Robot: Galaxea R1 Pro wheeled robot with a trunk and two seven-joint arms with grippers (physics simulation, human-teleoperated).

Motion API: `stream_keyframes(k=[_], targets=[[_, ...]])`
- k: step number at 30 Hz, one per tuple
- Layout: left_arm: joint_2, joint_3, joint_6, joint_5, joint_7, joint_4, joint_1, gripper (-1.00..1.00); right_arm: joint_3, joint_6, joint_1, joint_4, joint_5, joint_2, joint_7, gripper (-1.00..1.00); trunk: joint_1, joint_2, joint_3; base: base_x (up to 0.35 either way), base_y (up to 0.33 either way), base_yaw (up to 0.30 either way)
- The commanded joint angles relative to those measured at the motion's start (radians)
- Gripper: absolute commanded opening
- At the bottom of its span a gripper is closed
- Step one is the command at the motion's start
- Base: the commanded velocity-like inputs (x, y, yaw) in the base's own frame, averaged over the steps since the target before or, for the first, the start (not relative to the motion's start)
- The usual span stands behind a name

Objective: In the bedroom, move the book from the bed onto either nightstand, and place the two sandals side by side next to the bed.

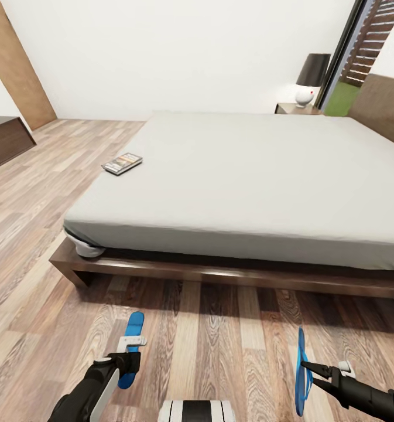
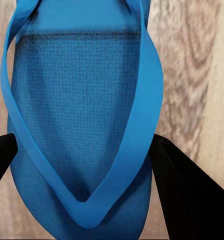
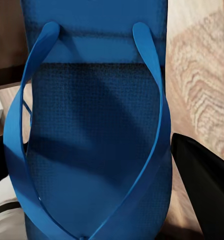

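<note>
The book [image 1: 122,163] lies on the light-grey bed [image 1: 249,176], near the mattress's left edge. A nightstand [image 1: 290,108] stands at the bed's far corner. Both blue sandals are off the floor in front of the bed frame. My left gripper [image 1: 129,362] is shut on the left sandal [image 1: 133,334], which is held upright; its black fingers [image 2: 184,190] flank the sole [image 2: 82,100]. My right gripper [image 1: 309,369] is shut on the right sandal [image 1: 302,375], which is turned on its edge. That sandal [image 3: 92,125] shows close up beside a black finger [image 3: 207,192].
A black-shaded lamp [image 1: 311,79] stands on the nightstand by the dark-framed window [image 1: 366,47]. The brown headboard [image 1: 384,108] is at the right. A long dark dresser [image 1: 3,140] stands at the left wall. Wood-plank floor [image 1: 220,346] stretches between me and the bed frame.
</note>
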Motion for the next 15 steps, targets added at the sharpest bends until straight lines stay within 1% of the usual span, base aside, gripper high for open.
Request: stream_keyframes(k=[1, 4, 8, 9, 12, 15], targets=[[0.001, -0.004, 0.005, 0.008, 0.004, -0.002, 0.000, -1.00, -0.003, 0.008, 0.000, 0.000, -0.003, -0.002, 0.001, -1.00, 0.000, -0.001, -0.005, 0.000, 0.000, 0.000], [0.000, -0.005, 0.007, 0.009, 0.002, -0.003, 0.000, -1.00, -0.003, 0.009, 0.000, -0.001, -0.004, -0.006, 0.002, -1.00, 0.002, -0.001, -0.016, 0.000, 0.000, 0.000], [0.000, -0.005, 0.009, 0.009, 0.000, -0.003, 0.000, -1.00, -0.003, 0.008, 0.000, -0.001, -0.005, -0.027, 0.005, -1.00, 0.003, -0.002, -0.032, 0.000, 0.000, 0.000], [0.000, -0.005, 0.009, 0.008, 0.000, -0.003, 0.000, -1.00, -0.003, 0.007, 0.000, -0.001, -0.006, -0.030, 0.016, -1.00, 0.004, -0.002, -0.036, 0.000, 0.000, 0.000], [-0.001, -0.005, 0.009, 0.008, 0.001, -0.003, 0.000, -1.00, -0.003, 0.007, 0.000, 0.000, -0.005, -0.032, 0.101, -1.00, 0.005, -0.003, -0.047, 0.000, 0.000, 0.000], [-0.001, -0.005, 0.009, 0.008, 0.001, -0.004, 0.000, -1.00, -0.002, 0.008, 0.000, 0.001, -0.004, -0.032, 0.122, -1.00, 0.007, -0.004, -0.059, 0.000, 0.000, 0.000]])
